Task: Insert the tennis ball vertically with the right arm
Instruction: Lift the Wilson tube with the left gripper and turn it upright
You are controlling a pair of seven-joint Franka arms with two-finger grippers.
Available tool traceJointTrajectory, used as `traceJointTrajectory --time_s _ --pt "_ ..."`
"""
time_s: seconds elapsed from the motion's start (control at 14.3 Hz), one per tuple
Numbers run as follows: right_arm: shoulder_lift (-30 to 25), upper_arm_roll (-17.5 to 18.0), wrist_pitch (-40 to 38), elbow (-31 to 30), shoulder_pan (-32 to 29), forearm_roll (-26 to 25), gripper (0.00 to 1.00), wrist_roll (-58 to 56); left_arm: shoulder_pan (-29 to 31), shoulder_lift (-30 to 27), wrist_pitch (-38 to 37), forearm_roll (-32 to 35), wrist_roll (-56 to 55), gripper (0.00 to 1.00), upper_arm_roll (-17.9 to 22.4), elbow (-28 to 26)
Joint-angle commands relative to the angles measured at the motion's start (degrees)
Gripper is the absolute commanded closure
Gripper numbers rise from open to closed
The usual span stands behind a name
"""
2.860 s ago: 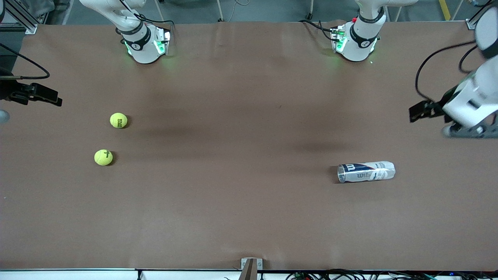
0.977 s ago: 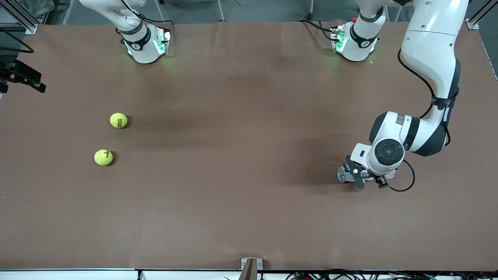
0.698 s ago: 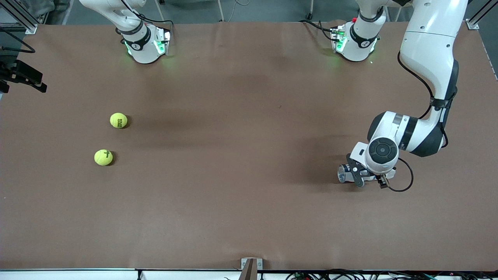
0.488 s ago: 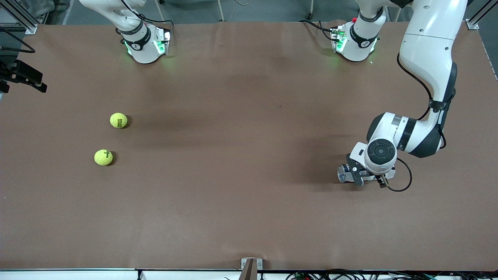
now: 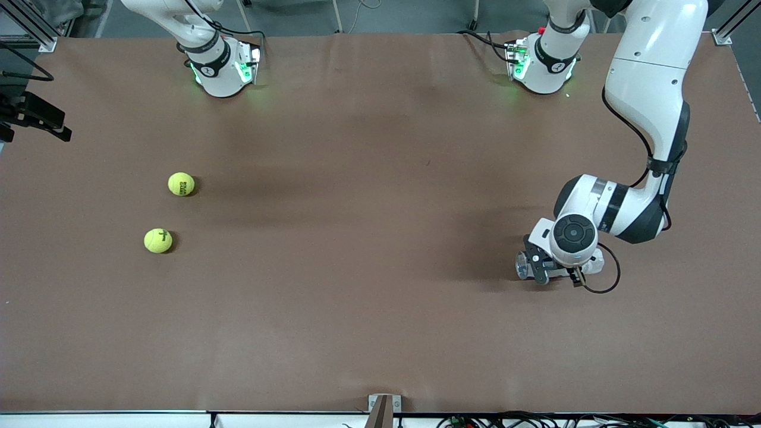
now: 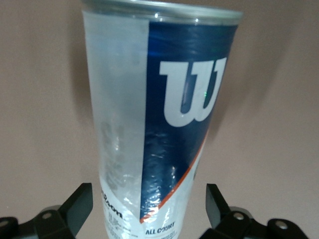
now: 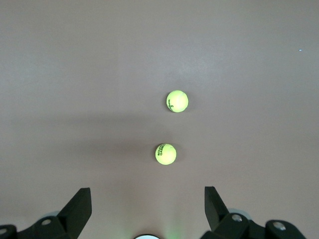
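A clear tennis ball can (image 5: 522, 266) with a blue and white label lies on its side toward the left arm's end of the table. My left gripper (image 5: 562, 261) is down over it and open. In the left wrist view its fingers (image 6: 75, 204) stand on either side of the can (image 6: 164, 109), apart from it. Two yellow tennis balls (image 5: 181, 183) (image 5: 158, 241) rest toward the right arm's end. My right gripper (image 7: 147, 196) hangs open and empty high above the table. Both balls (image 7: 165, 154) (image 7: 177, 101) lie well below it.
Both arm bases (image 5: 221, 68) (image 5: 544, 62) stand along the table edge farthest from the front camera. A dark part of the right arm's hand (image 5: 37, 115) shows at the edge of the front view. Brown table (image 5: 357, 238) lies between the balls and the can.
The left arm swung in from the table's end and came down over the can, easing lower and toward its rim end in the last second. The balls and can have not moved.
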Motion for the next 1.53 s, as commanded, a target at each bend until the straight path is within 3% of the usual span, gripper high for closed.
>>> traceJointTrajectory --time_s 0.0,0.35,0.98,1.47 --pt "-1.35 -0.08 0.34 -1.44 0.29 -0.85 0.0 -0.33 -0.13 0.71 0.64 1.35 -1.6 0.0 0.15 -0.08" --pt "-1.35 -0.17 0.34 -1.44 0.29 -0.85 0.0 -0.42 -0.13 1.68 0.64 7.15 -6.26 0.0 0.15 0.19" --pt "-1.26 -0.17 0.34 -1.44 0.2 -0.85 0.0 -0.33 -1.27 3.26 0.64 11.28 -9.17 0.04 0.15 0.8" --pt "-1.26 -0.17 0.34 -1.53 0.2 -0.85 0.0 -0.42 -1.36 3.7 0.64 13.57 -9.44 0.18 0.15 0.8"
